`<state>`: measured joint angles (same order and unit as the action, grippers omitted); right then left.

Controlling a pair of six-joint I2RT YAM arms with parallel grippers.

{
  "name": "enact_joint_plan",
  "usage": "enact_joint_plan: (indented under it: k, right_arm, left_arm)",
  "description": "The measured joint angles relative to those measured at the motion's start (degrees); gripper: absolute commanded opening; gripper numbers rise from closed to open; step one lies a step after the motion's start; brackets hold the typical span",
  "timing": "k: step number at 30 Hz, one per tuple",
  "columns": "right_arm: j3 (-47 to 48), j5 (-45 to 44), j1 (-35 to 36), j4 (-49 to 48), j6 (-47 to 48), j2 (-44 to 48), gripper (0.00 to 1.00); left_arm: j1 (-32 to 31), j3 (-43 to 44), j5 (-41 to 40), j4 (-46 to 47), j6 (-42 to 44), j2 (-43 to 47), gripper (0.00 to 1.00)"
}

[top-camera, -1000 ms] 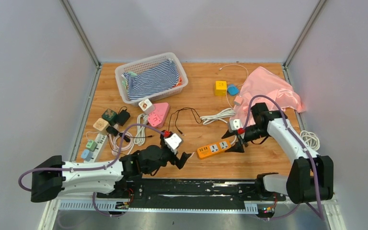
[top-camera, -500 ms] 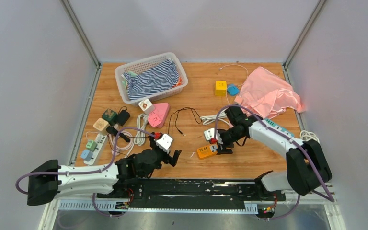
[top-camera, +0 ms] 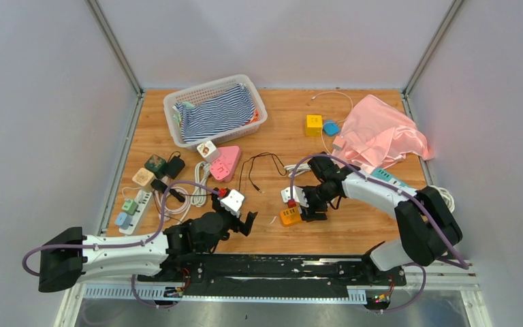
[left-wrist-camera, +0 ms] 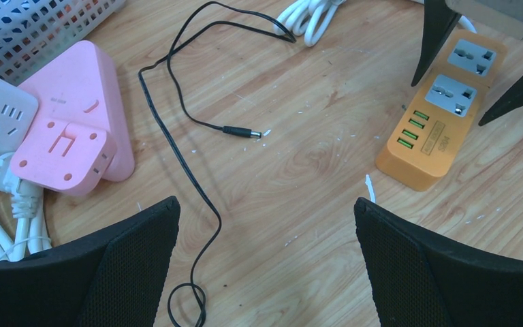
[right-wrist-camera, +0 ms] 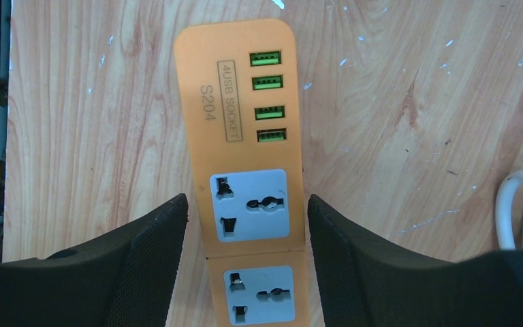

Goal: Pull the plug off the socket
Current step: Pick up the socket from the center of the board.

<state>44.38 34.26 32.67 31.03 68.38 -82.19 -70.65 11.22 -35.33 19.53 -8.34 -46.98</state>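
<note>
The left arm (top-camera: pixel 122 248) lay low along the near edge, reaching right from its near-left base. The left gripper (top-camera: pixel 244 223) pointed far-right, its jaws spread fully wide and holding nothing. The right arm (top-camera: pixel 381 191) rose from its near-right base and stretched left toward the middle, wrist tipped down. The right gripper (top-camera: pixel 308 210) pointed downward, jaws partly apart, nothing clamped between them.

Each arm (top-camera: pixel 126 248) has white shells, black joints, looped purple cables (top-camera: pixel 184 182) and black dimpled claw fingers (left-wrist-camera: pixel 136 272).
</note>
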Motion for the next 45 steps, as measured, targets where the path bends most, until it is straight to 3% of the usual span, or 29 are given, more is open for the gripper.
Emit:
enact_joint_plan:
  k: [17,25,30,45]
  right_arm:
    - [0.09,-2.16,0.33,-0.35,-0.26,-1.11,0.40]
    - [0.74,-2.14,0.35,0.48,0.00,-1.66,0.20]
    - [0.90,-2.14,0.35,0.72,0.02,-1.77,0.00]
    - [3.19,-2.25,0.35,3.78,-2.60,-2.21,0.00]
  left_arm:
    - [0.02,-1.07,-0.37,0.00,-0.22,2.34,1.00]
    - [0.00,-1.07,-0.46,0.00,-0.22,2.34,1.00]
    - [0.02,-1.07,-0.46,0.00,-0.22,2.34,1.00]
    - [0.00,-1.07,-0.46,0.00,-0.22,2.05,1.00]
